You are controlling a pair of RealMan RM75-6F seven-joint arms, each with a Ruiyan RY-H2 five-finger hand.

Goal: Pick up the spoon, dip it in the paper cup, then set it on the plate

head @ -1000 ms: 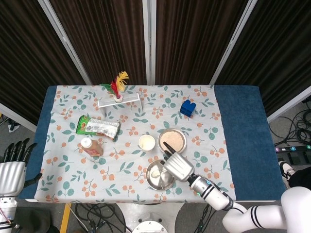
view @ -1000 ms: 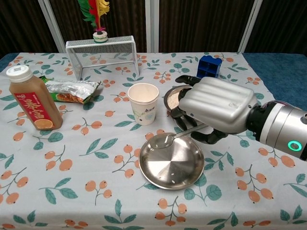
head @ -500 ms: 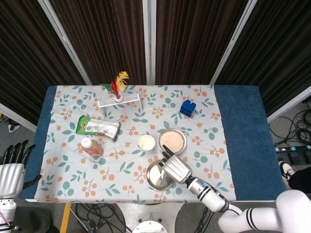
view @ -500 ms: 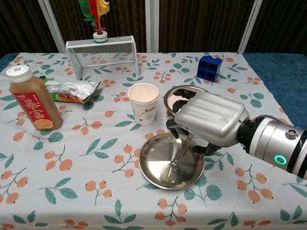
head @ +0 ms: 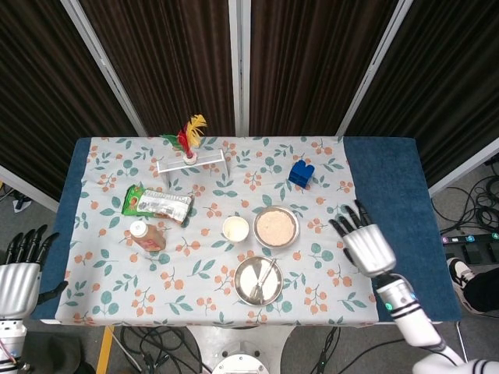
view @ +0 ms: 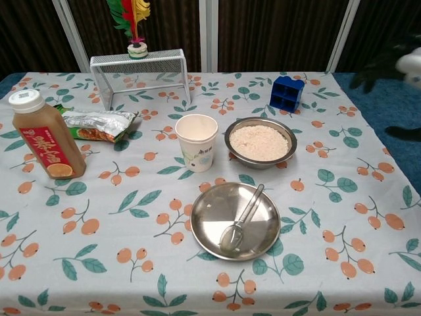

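Head view. The fingers (head: 348,217) of the right hand (head: 365,245) are spread wide and hold nothing; the hand hangs above the right part of the table (head: 390,195), near the seam between the floral cloth and the bare blue margin, well apart from the plate (head: 246,291). Half a second earlier this hand stood over the plate with the spoon beneath it; it has since let go and drawn away to the right. The left hand (head: 19,269) waits off the table's left edge, fingers extended and apart, empty, as before. The spoon (head: 263,276) lies inside the plate, near the front edge of the table. The paper cup (head: 235,229) stands just behind and to the left of the plate, the bowl of grain (head: 275,227) just behind it.

Chest view. The spoon (view: 241,219) rests slantwise in the plate (view: 203,241), bowl end toward the front rim, handle toward the back right rim. The paper cup (view: 196,141) stands upright beside the bowl of grain (view: 258,141). The right hand (view: 401,72) appears only as a blurred shape at the right border. A juice bottle (view: 43,135) stands near the left edge.

Judgement: with the spoon released on the plate, the task appears complete.
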